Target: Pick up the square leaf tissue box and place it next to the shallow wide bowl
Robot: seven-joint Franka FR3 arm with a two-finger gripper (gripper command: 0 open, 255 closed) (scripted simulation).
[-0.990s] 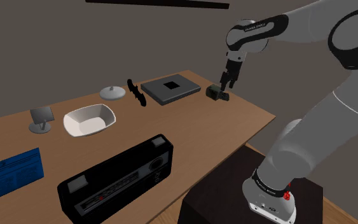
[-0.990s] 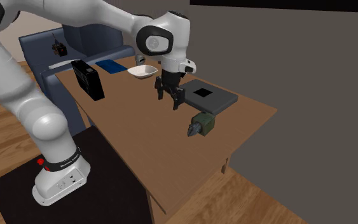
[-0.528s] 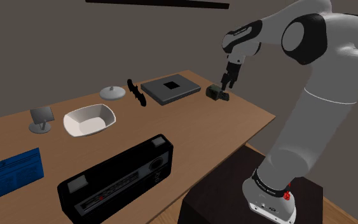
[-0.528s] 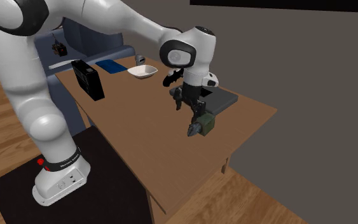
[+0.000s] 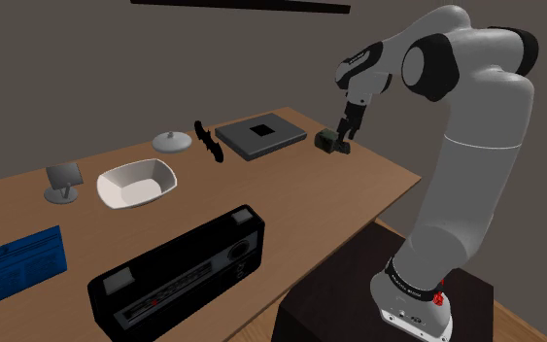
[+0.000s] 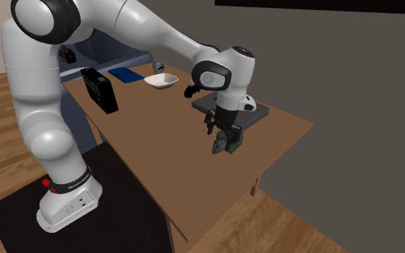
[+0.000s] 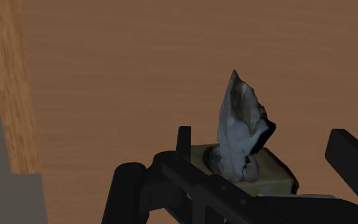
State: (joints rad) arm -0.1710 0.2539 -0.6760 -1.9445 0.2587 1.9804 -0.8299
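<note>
The tissue box [image 5: 329, 143] is a small green cube lying on its side near the table's far right corner in the shoulder view, with a grey tissue [image 7: 240, 127] sticking out. My black gripper [image 5: 344, 134] hangs right over the tissue box [image 6: 230, 141], open. In the wrist view the box [image 7: 269, 173] and its tissue lie between my spread fingers [image 7: 350, 156], and I see no contact. The gripper [image 6: 221, 131] comes down onto the box's near side. The shallow white bowl [image 5: 137, 183] sits far off toward the shoulder view's left, also seen as the bowl [image 6: 162, 80] at the table's far end.
A flat dark grey slab [image 5: 259, 135] with a black square lies just beside the box. A black radio [image 5: 179, 274], a blue box [image 5: 14, 260], a wavy black piece [image 5: 207, 142], a white disc [image 5: 173, 142] and a small grey stand [image 5: 63, 182] share the table. The table edge [image 5: 397, 187] is close.
The arm has moved a short way, carrying the gripper down to right over the tissue box. The fingers stayed open.
</note>
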